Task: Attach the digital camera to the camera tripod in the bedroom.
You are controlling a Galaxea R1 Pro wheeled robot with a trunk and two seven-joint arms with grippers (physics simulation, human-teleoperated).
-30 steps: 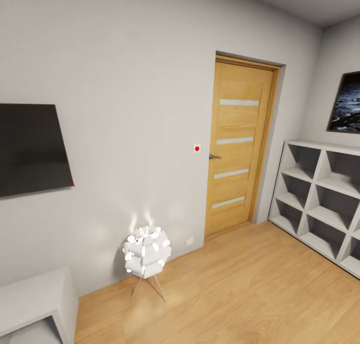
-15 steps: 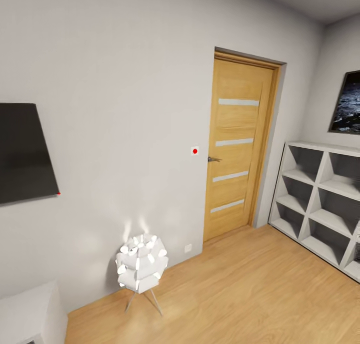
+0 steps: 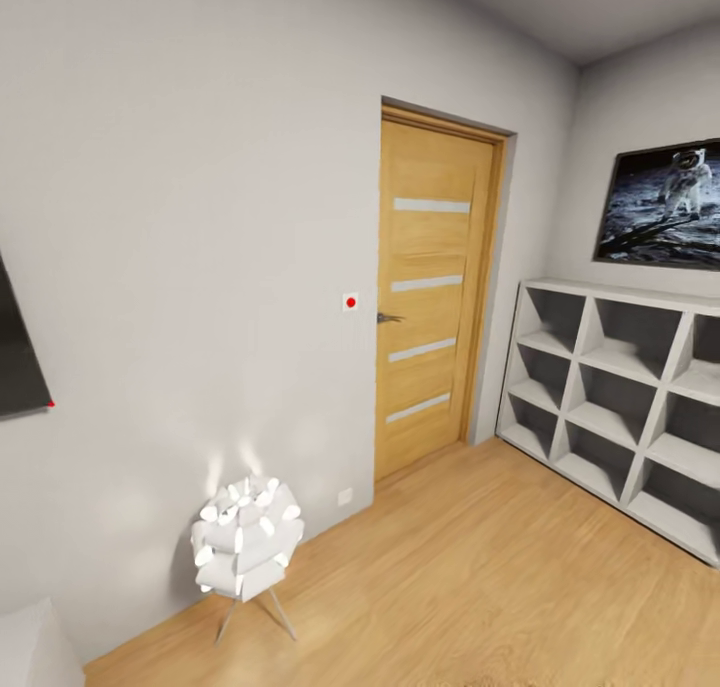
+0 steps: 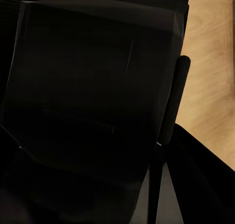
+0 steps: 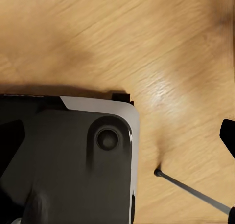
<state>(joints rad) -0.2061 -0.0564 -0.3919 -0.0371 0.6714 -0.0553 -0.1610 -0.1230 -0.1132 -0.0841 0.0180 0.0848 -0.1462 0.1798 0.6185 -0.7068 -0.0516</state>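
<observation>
Here, bedroom door [image 3: 430,287], cube shelf [image 3: 620,407], lamp [image 3: 245,542]

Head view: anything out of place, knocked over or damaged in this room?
Nothing stands out. The door is shut, the shelf stands square and empty, the lamp is upright and lit, and the astronaut picture hangs straight.

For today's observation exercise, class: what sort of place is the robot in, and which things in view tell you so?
Probably a room in a home, perhaps a bedroom: a closed wooden door in a white wall, a white cube shelf under an astronaut picture, and a small lit floor lamp on light wood flooring.
</observation>
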